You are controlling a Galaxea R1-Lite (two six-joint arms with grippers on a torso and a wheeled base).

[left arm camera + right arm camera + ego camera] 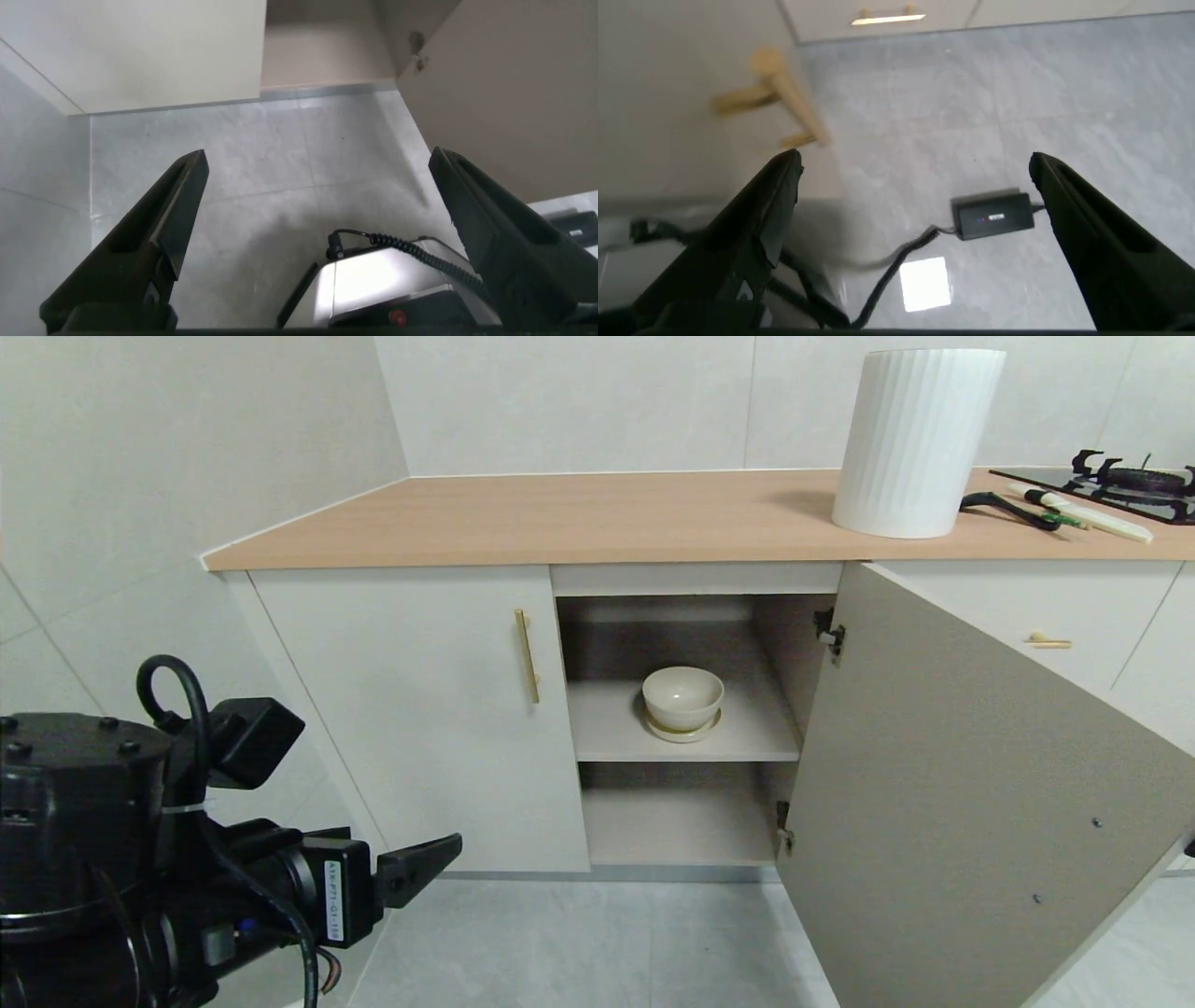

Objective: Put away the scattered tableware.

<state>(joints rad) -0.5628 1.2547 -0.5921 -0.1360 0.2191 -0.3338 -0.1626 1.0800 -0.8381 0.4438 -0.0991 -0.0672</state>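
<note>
Bowl [682, 695] sits on a small plate [684, 735] on the upper shelf [609, 733] inside the open cabinet [420, 709]; looks ceramic, so probably rigid, slick and chippable, best pinched at the rim; left gripper [318, 163] and right gripper [915, 163] have jaws spread wide, empty, outside the cabinet.

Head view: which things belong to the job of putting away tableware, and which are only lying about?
Job: cream ceramic bowl, cream round plate under it, open white cupboard holding both on its upper shelf.
Lying about: tall white ribbed cylinder, black gas hob.
</note>
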